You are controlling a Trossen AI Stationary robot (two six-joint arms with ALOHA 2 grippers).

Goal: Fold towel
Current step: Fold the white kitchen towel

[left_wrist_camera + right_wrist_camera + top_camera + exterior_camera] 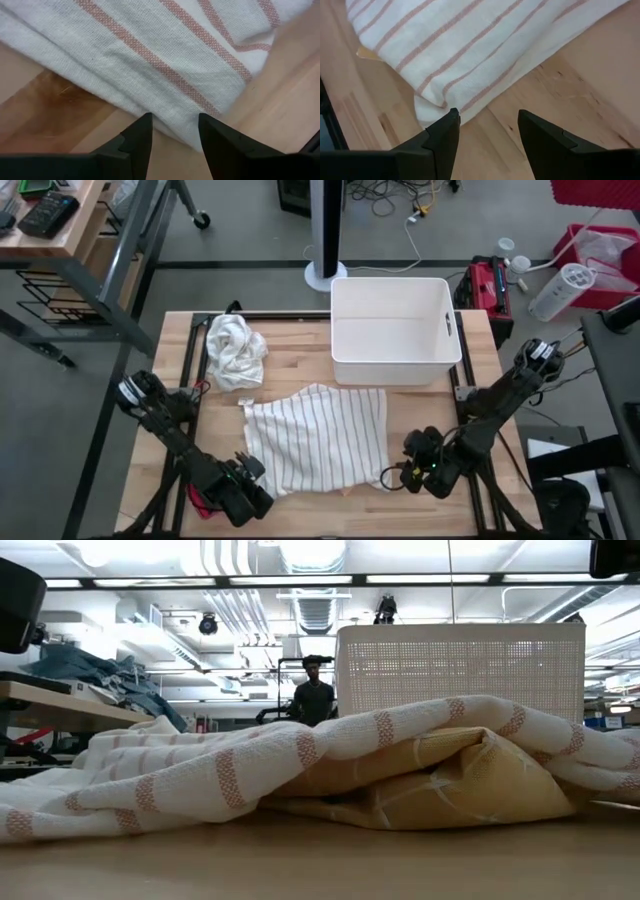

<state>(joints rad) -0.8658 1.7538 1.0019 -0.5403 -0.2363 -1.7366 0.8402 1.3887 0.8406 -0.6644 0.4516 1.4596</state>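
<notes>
A white towel with thin red stripes [315, 438] lies spread flat on the wooden table, a little rumpled, over a yellow cloth [470, 790] that shows under its near edge. My left gripper [254, 470] is low at the towel's near left corner. It is open, and the towel's edge [172, 122] reaches just between its fingertips [174, 125]. My right gripper [396, 476] is well above the table near the near right corner, open, and one finger [451, 116] lines up with the corner [427, 112] in my wrist view. My left gripper comes in low from the near left, with the towel's near edge [175, 131] lying in the open gap between its fingertips; I cannot tell whether they touch it. My right gripper's one fingertip [452, 114] is well above the towel's corner edge, not touching it.
A crumpled white cloth [235, 350] lies at the far left of the table. A white plastic bin [395, 330] stands at the far right. Bare wood shows between the towel and both side edges. A person [313, 695] stands far behind the table.
</notes>
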